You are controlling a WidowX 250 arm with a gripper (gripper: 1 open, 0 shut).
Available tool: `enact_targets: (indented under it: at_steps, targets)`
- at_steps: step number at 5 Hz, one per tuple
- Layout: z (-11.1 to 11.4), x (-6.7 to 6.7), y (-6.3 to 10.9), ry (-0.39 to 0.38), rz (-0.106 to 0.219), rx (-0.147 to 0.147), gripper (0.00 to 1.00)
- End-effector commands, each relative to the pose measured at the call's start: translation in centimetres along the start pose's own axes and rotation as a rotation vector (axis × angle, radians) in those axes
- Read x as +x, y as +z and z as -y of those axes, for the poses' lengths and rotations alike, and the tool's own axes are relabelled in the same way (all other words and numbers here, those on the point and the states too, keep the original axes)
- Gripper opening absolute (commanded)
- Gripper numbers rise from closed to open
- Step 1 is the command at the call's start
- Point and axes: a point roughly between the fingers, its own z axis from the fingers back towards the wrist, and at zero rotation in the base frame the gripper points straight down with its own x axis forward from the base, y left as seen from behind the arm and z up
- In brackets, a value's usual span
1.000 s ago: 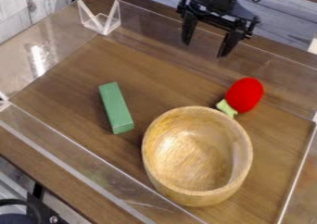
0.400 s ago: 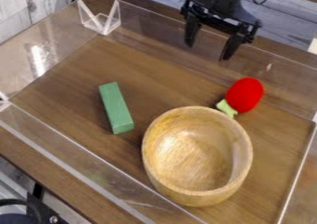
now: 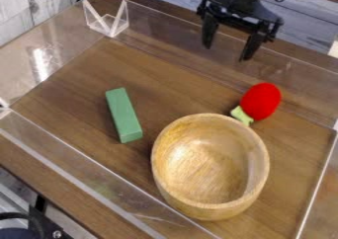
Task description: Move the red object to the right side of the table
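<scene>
the red object (image 3: pixel 260 102) lies on the picture's right side of the counter (image 3: pixel 79 85), just beside the wooden bowl (image 3: pixel 211 166), so the move may be nearly done or still wholly to do, and the pincer (image 3: pixel 228 58) hangs spread wide, holding and touching nothing.

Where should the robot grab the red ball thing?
I'd grab the red object around its fat round middle, not the thin green stub. The gripper could come from above, with its fingers on the two sides away from the stub, because the bowl sits close below.
</scene>
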Motion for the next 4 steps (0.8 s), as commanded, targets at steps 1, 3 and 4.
enact_targets:
  at_steps: [1, 3, 4]
  targets:
    - [-1.6, 1.1, 1.6, 0.068, 0.047, -0.003, 1.00]
    - [0.1, 0.4, 0.4, 0.078, 0.046, -0.018, 1.00]
    - [0.3, 0.2, 1.4, 0.050, 0.069, -0.031, 1.00]
